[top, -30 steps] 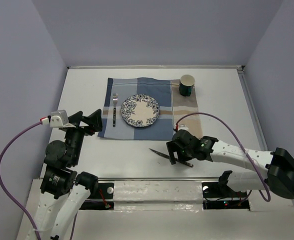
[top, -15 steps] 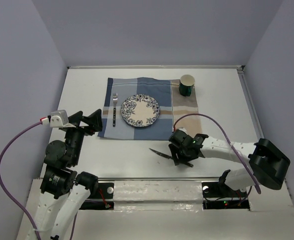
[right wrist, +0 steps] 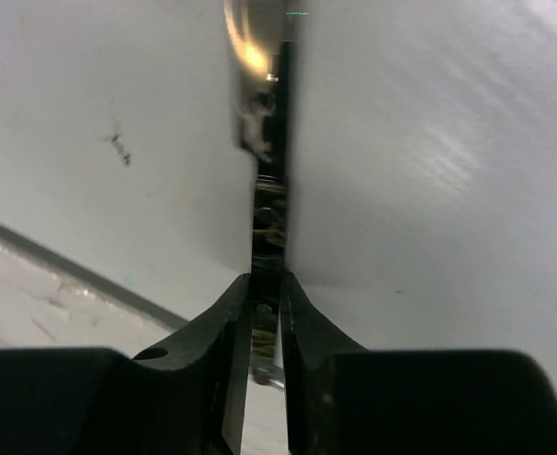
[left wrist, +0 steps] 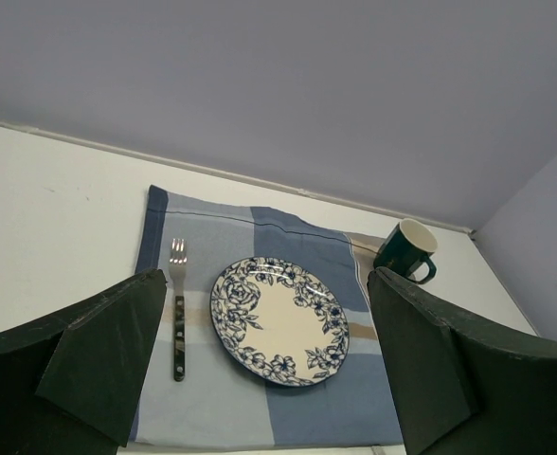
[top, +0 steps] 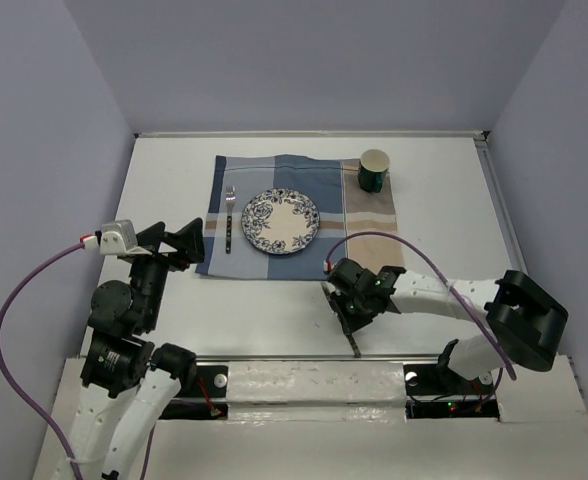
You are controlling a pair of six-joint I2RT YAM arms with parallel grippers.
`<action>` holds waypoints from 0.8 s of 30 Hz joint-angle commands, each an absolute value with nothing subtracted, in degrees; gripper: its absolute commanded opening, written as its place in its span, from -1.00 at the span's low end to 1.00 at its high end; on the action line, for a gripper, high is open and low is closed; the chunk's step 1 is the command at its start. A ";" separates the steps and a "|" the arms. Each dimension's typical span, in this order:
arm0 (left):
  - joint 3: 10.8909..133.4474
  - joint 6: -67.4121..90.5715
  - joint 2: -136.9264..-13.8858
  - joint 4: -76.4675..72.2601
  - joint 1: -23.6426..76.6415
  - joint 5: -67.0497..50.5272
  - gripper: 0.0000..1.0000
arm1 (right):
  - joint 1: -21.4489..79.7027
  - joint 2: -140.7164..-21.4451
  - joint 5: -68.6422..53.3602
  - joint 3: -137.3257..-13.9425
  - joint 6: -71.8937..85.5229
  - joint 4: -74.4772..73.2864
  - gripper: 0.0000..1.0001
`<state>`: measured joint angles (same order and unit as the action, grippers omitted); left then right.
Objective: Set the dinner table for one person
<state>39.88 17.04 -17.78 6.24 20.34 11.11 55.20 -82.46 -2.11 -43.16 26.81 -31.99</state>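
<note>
Now the right gripper (top: pixel 352 303) pinches the knife (right wrist: pixel 267 204), low near the table (top: pixel 444 190) edge. It runs 11 to 5. The plate (top: pixel 281 221) sits at 11 o'clock. The left gripper (top: pixel 171 240) is wide open.

A blue-and-tan patchwork placemat (top: pixel 299 215) is laid just beyond the right gripper (top: pixel 349 310). At its middle a floral-rimmed plate (top: pixel 281 221) is set, with a fork (top: pixel 230 222) laid on the side nearest the left gripper (top: pixel 179 240). A green mug (top: pixel 374 170) is stood at the far corner. A knife (right wrist: pixel 267 204) is pinched in the right gripper.
</note>
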 commanded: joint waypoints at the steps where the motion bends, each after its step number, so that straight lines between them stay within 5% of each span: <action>1: 40.25 16.35 -18.11 3.08 19.51 10.55 0.98 | 57.65 -81.30 -10.97 -44.03 24.44 -30.41 -0.75; 3: 40.17 16.35 -18.11 3.16 19.34 10.46 0.98 | 57.66 -79.90 -12.47 -44.47 24.08 -30.76 -1.00; 13: 40.17 16.35 -18.98 3.08 19.16 10.28 0.98 | 58.36 -62.67 -8.28 -53.25 25.84 -33.75 -1.00; 18: 40.08 16.44 -19.25 3.08 18.81 10.11 0.98 | 51.37 -69.93 9.19 -62.20 22.51 -30.25 -1.00; 24: 39.81 16.26 -19.69 3.51 18.81 10.11 0.98 | 37.19 -84.79 11.08 -69.42 21.53 -18.37 -1.00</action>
<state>39.88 17.04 -19.00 5.87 19.00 10.52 44.03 -77.25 5.10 -64.18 22.85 -26.76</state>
